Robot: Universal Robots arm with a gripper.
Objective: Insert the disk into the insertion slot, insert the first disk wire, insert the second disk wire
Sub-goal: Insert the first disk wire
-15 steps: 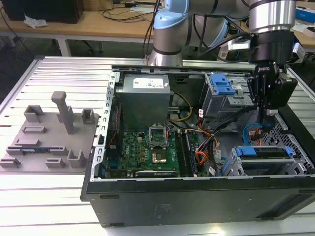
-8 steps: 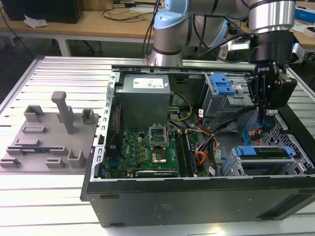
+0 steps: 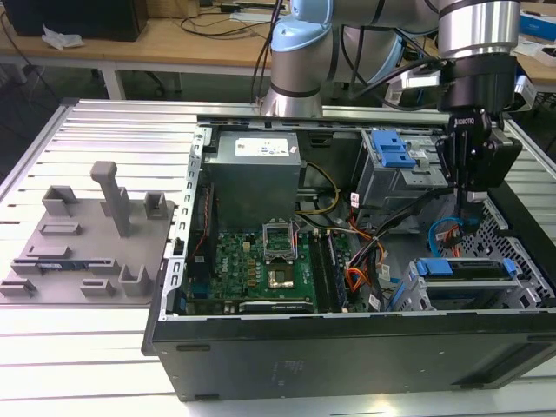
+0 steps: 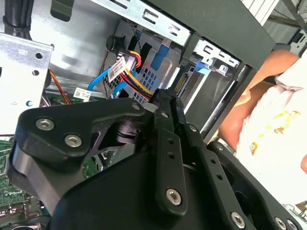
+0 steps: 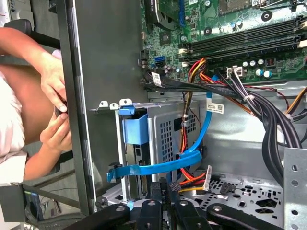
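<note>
Blue carrier ends marked the disk (image 3: 469,269), seated in the slot (image 3: 407,288) with its long axis running 9 to 3 across the exterior view. It lay at 6 o'clock from my gripper (image 3: 472,195), near but not touching. My jaws were clenched, as far as I could judge on the plug of the red-yellow wire (image 5: 192,180). The blue wire (image 5: 158,166) arched up to my fingertips.
</note>
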